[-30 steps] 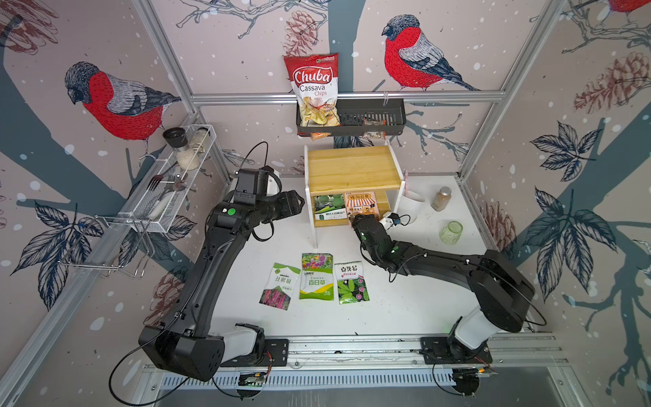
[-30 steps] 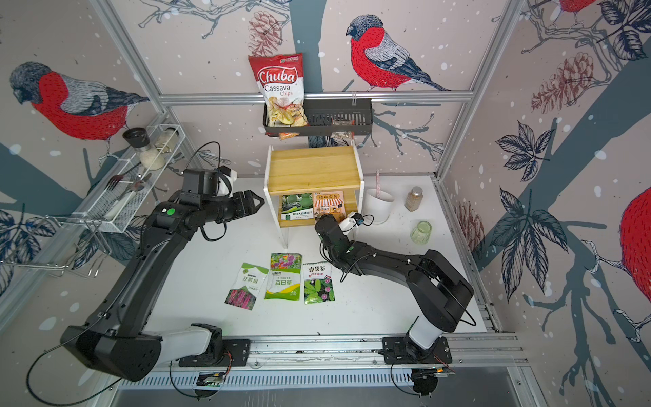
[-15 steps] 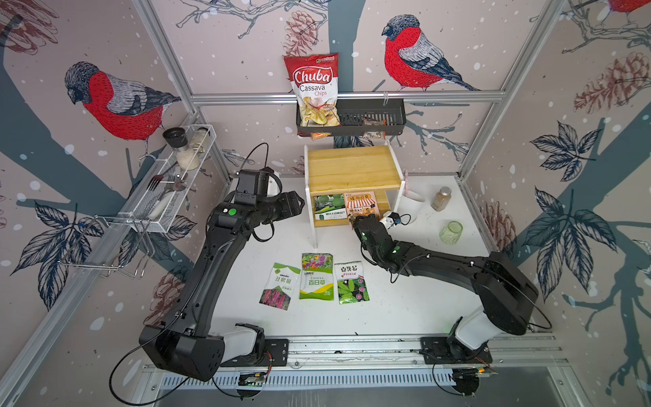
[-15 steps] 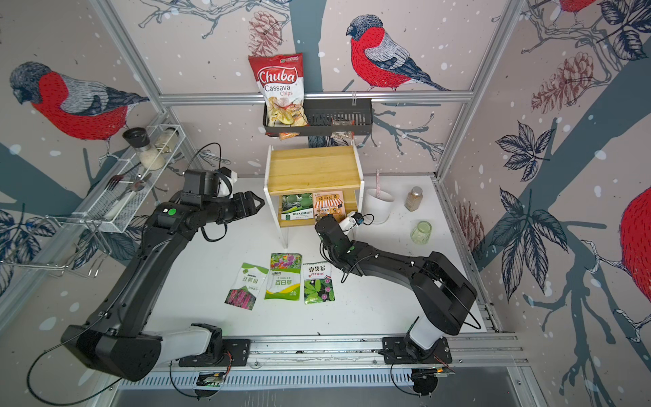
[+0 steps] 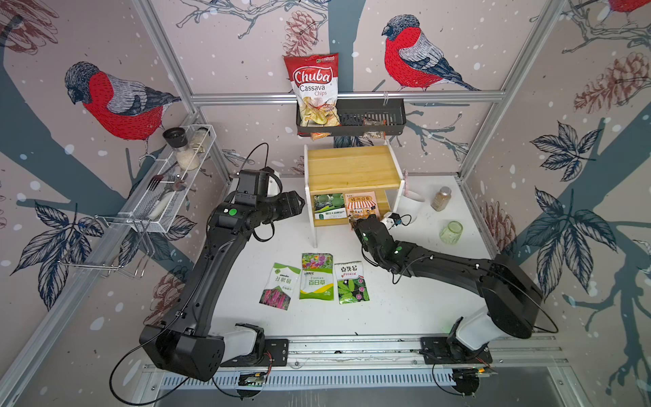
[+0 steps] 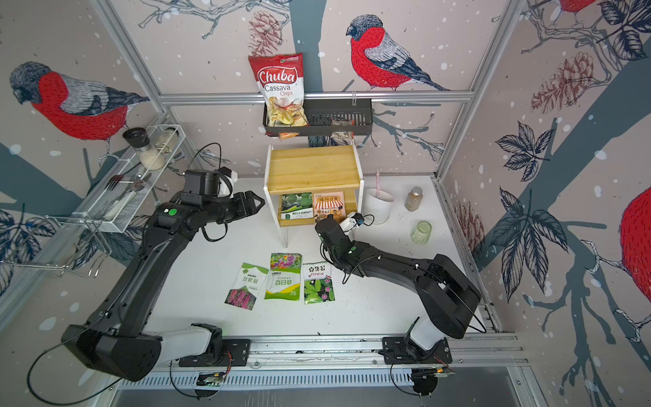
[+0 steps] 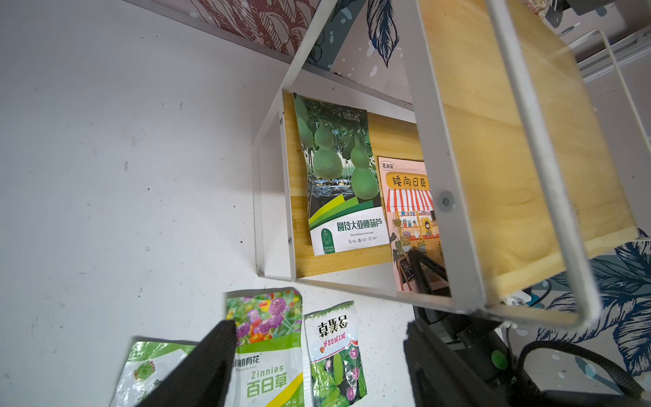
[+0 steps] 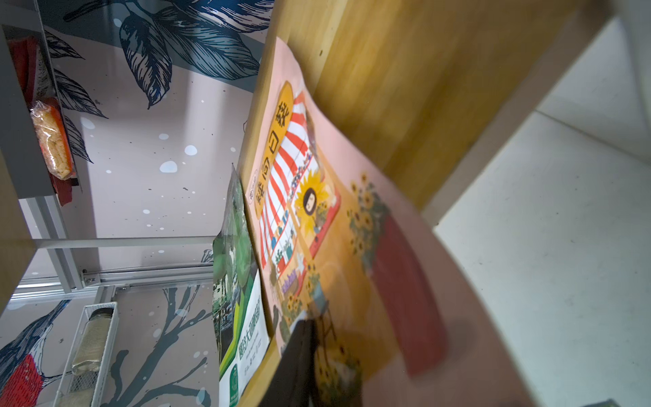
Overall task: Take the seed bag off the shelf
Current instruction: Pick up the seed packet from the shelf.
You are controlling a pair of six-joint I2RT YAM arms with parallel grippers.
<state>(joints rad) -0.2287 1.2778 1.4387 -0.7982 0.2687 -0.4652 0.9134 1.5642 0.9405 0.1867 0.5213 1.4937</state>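
Note:
The shelf [image 5: 352, 167] [image 6: 313, 169] stands at the back of the table. On its lower board lie a pink seed bag [image 5: 363, 204] [image 6: 329, 204] [image 7: 408, 197] [image 8: 317, 197] and a green gourd seed bag [image 5: 329, 206] [image 7: 338, 169] [image 8: 239, 282]. My right gripper [image 5: 354, 222] [image 6: 326, 215] [image 8: 317, 331] is at the front edge of that board, shut on the pink bag's near edge, which bends upward. My left gripper [image 6: 255, 204] [image 7: 320, 338] hovers open left of the shelf, holding nothing.
Three seed bags [image 5: 316, 276] lie side by side on the table in front of the shelf. A black wall basket [image 5: 370, 118] with a chips bag hangs above. A white cup [image 5: 412, 202], spice jar [image 5: 441, 199] and glass jar [image 5: 451, 232] stand right of it; a wire rack [image 5: 172, 190] hangs on the left wall.
My right gripper's jaws have closed onto the pink seed bag's front edge. The left arm has not moved.

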